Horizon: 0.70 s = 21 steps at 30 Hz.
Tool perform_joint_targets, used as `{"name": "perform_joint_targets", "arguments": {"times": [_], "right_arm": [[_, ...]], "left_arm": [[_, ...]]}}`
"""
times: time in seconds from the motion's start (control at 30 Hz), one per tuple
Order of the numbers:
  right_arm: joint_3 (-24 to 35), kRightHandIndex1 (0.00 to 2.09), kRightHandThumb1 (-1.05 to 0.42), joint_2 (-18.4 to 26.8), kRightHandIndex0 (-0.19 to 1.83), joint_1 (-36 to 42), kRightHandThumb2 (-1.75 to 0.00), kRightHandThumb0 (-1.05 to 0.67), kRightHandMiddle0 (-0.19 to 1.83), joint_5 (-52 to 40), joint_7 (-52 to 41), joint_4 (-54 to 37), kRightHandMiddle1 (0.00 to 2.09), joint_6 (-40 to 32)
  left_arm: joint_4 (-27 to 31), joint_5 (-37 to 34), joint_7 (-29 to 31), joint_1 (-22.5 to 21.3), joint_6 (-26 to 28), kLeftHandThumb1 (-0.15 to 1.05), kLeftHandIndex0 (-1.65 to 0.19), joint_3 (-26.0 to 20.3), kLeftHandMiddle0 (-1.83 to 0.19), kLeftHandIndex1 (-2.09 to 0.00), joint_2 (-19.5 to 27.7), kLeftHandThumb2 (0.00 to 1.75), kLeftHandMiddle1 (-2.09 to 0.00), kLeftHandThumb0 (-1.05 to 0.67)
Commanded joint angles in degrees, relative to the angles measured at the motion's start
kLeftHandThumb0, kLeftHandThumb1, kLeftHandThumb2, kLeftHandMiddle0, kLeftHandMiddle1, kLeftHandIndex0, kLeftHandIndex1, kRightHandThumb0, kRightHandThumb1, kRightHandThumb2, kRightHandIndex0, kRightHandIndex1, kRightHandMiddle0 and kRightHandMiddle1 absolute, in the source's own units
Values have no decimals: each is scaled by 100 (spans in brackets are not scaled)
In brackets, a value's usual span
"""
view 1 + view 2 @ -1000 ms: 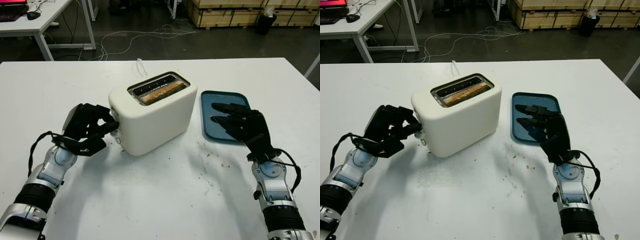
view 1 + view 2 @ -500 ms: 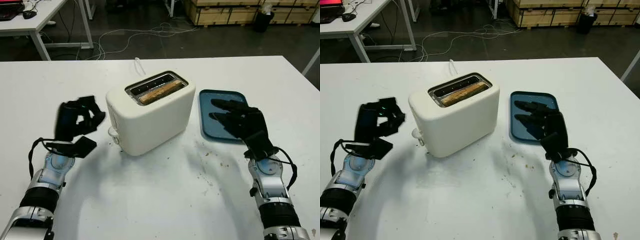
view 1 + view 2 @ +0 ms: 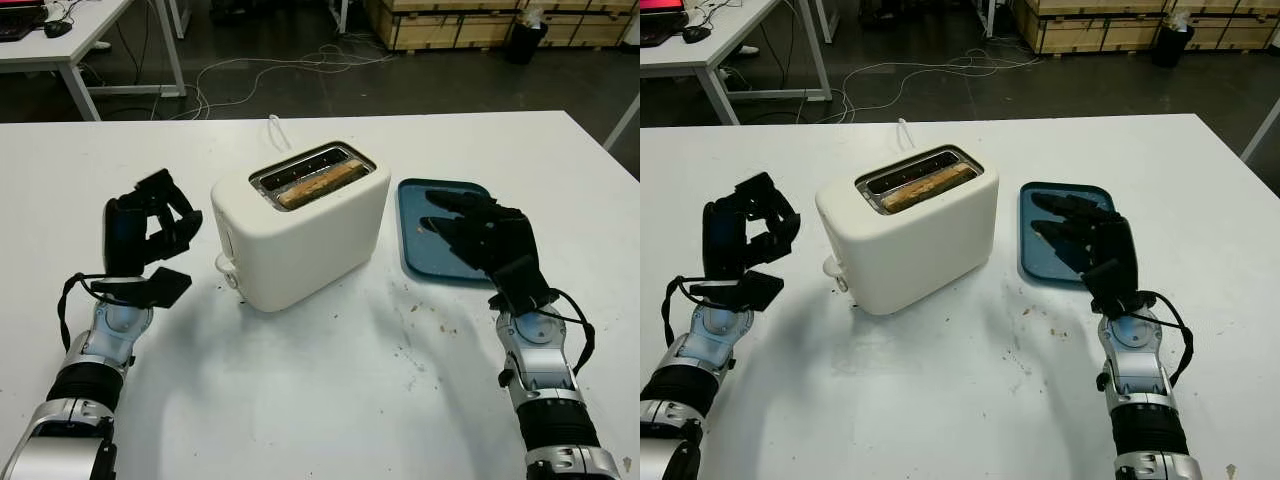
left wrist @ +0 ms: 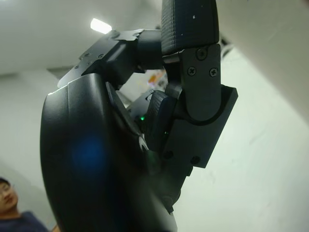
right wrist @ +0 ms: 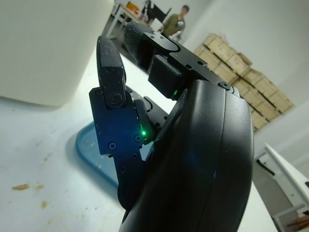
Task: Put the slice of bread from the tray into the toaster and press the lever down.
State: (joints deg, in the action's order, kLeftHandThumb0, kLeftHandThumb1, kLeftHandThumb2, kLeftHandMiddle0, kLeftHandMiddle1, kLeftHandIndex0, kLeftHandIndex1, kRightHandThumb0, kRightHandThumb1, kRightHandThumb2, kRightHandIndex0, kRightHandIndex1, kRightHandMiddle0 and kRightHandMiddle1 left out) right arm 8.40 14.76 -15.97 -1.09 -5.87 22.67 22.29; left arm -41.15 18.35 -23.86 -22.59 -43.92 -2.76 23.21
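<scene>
Cream plastic made up the toaster (image 3: 300, 230), which stood mid-bench with its long axis running diagonally, the lever end turned toward the robot's left. The slice of bread (image 3: 320, 185) sat low in the nearer of the 2 slots, its top edge just at the rim, so the loading looked done. The blue tray (image 3: 415, 225) lay just beside the toaster on the right, bare where it could be seen. On the white bench (image 3: 300, 400) crumbs were scattered in front of toaster and tray.

The lever knob (image 3: 224, 264) stuck out low on the toaster's left end face, apparently already near the bottom of its travel, though I could not be sure it had latched. The left hand (image 3: 145, 235) was raised off the bench, apart from that end face, fingers curled and holding nothing; it was clearly the nearer hand should the lever need another push. The right hand (image 3: 1085, 243) hovered over the tray, open and holding nothing.
</scene>
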Motion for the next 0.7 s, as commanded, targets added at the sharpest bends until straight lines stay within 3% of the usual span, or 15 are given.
{"name": "perform_joint_targets", "arguments": {"times": [0.0,0.07,0.23,0.5,0.67], "right_arm": [[112,6,-92,-1,106,-157,-14,-43,95,-222,-98,57,0,70],[167,5,-92,55,106,-202,-13,-46,94,-372,-231,20,0,-129],[306,4,-92,400,102,-295,-12,-48,90,-619,-726,0,0,-449],[369,3,-92,952,103,-398,-8,-45,92,-571,-1204,-25,1,-704],[309,4,-92,1101,105,-495,-6,-43,93,-432,-1255,26,1,-708]], "left_arm": [[298,-121,285,197,494,92,-34,-38,-86,-174,18,62,-175,-105],[590,-155,629,338,965,92,-28,-23,-66,-174,71,59,-175,-105],[1092,-76,1274,602,1853,92,-27,-53,-48,-175,362,54,-175,-105],[1152,-1,2181,492,2120,92,-31,1,-58,-175,1222,54,-175,-105],[1139,-62,2530,263,2184,92,-38,24,-61,-175,1352,51,-175,-105]]}}
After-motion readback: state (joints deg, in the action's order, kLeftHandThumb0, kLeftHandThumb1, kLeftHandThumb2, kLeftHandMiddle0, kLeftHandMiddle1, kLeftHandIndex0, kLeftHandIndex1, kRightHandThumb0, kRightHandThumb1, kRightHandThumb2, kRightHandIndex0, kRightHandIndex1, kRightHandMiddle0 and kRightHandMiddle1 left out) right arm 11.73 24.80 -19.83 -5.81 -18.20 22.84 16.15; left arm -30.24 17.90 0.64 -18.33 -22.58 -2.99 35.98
